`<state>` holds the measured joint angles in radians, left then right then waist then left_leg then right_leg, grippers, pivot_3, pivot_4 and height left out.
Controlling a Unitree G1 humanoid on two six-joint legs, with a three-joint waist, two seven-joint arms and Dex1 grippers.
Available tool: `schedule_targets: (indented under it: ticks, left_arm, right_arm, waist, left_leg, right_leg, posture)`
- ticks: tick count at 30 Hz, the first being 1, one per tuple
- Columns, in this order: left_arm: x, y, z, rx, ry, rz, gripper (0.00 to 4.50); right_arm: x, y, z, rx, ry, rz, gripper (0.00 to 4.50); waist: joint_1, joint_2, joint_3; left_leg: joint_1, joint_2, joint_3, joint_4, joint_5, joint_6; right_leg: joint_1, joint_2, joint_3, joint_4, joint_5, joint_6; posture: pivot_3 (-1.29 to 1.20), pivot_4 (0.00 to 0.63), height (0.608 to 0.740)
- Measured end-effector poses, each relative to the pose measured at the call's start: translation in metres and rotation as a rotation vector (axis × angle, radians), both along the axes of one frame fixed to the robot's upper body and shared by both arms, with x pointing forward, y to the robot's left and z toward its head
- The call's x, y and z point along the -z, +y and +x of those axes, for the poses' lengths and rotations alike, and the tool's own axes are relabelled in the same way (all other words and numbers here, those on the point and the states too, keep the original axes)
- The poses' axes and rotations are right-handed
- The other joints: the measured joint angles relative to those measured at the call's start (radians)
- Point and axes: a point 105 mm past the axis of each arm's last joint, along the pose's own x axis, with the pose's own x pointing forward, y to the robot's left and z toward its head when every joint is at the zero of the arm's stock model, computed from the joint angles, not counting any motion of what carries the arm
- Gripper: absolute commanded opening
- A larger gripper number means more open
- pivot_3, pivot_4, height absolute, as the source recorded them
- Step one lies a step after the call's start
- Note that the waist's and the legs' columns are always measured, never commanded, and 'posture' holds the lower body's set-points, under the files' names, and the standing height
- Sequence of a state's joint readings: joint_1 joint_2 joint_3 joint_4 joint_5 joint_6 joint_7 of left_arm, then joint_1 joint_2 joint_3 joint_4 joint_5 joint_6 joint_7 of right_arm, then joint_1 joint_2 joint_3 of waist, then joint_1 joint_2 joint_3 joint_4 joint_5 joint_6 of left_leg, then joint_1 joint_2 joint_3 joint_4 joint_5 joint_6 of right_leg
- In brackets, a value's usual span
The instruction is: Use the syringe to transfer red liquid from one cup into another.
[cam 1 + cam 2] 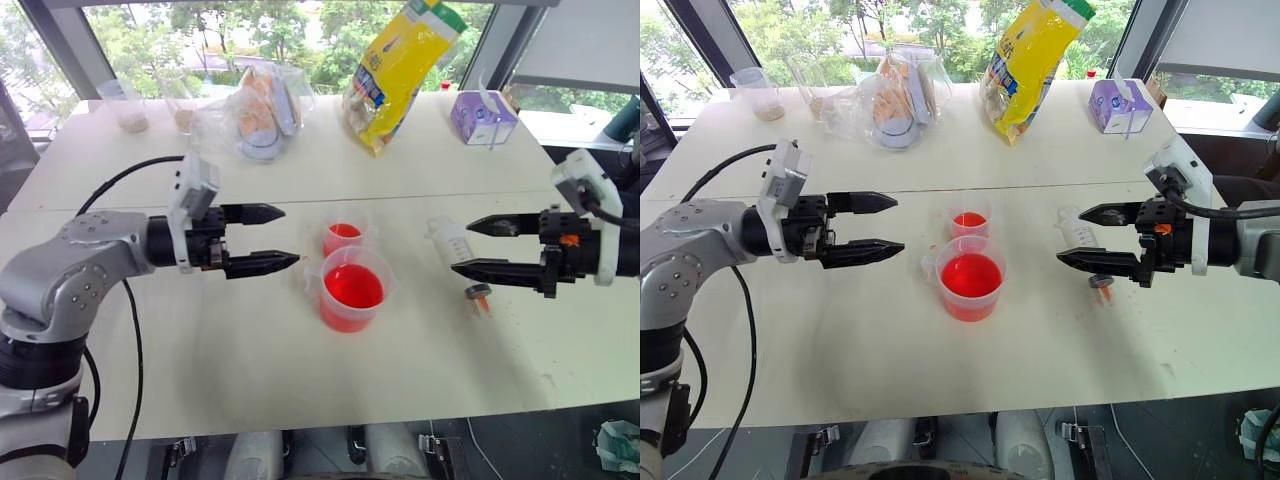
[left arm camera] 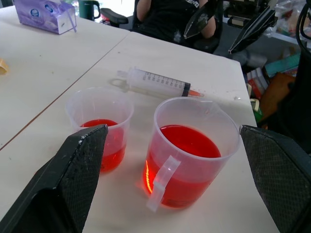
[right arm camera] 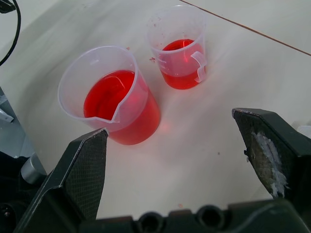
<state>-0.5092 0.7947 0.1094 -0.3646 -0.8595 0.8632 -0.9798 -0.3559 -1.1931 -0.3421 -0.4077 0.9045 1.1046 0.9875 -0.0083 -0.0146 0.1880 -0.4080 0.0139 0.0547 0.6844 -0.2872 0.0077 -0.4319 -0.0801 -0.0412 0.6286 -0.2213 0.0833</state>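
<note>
**Operator:** Currently, which step is in hand?

**Technician:** Judged from the layout, the pick-up of the syringe [image 2: 158, 82] has not begun. It lies flat on the desk [image 1: 200, 370], untouched, just below and beside the right gripper [image 1: 460, 247], whose jaws stand wide and empty. The left gripper [image 1: 290, 237] hovers on the other side of the cups, jaws equally wide, holding nothing.

**Operator:** Where are the vessels relative to the jaws?

**Technician:** Both stand between the two grippers. The spouted measuring beaker [image 1: 351, 290] sits just ahead of the left jaws' tips; the small clear cup [image 1: 344, 237] is just beside it, on the far side. The syringe lies beyond both cups from the left jaws.

**Operator:** What does the next move call for?

**Technician:** Probably, lower the right jaws around the barrel, close, then lift it so the orange tip [image 1: 480, 293] can be brought down into the beaker.

**Operator:** Count of items?

**Technician:** One syringe. Two vessels, each already holding red liquid [image 1: 353, 286]; the beaker holds more. Two grippers.
</note>
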Motion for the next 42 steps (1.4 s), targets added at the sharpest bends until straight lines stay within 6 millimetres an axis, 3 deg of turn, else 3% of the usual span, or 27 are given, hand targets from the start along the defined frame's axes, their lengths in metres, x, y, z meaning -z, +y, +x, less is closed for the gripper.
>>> schedule_targets:
  ticks: [19,27,33,42]
  left_arm:
    - [-0.003,-0.003,-0.001,0.020,-0.020,-0.017,4.50]
    - [0.000,-0.005,0.000,0.013,-0.017,-0.030,4.50]
    - [0.002,-0.009,0.003,0.003,-0.036,-0.052,4.50]
    - [0.008,-0.006,0.004,-0.027,-0.024,-0.055,4.50]
  right_arm:
    - [0.008,-0.005,0.021,0.077,0.006,-0.084,4.45]
    - [0.016,-0.025,0.058,0.292,0.124,-0.105,4.45]
    - [0.044,-0.050,0.097,0.543,0.341,-0.122,4.45]
    - [0.083,-0.050,0.113,0.572,0.466,-0.215,4.45]
  waist:
    - [-0.001,0.000,0.000]
    - [-0.003,0.000,0.000]
    - [-0.004,0.000,0.000]
    - [-0.002,0.000,0.000]
  left_leg:
    - [0.000,0.000,0.000,0.000,0.000,0.000]
    - [0.000,0.000,0.001,0.001,0.000,0.000]
    - [0.000,-0.001,0.002,0.001,0.000,0.000]
    - [-0.001,-0.001,0.002,0.000,0.000,0.000]
  right_leg:
    - [0.000,0.000,0.000,0.000,0.000,0.000]
    - [0.000,0.000,0.001,0.000,-0.001,-0.003]
    - [-0.001,0.000,0.002,0.000,-0.001,-0.002]
    - [-0.001,0.000,0.001,0.001,0.001,0.000]
  posture:
    - [0.00,0.150,0.740]
    - [0.00,0.150,0.740]
    - [0.00,0.150,0.740]
    - [0.00,0.150,0.740]
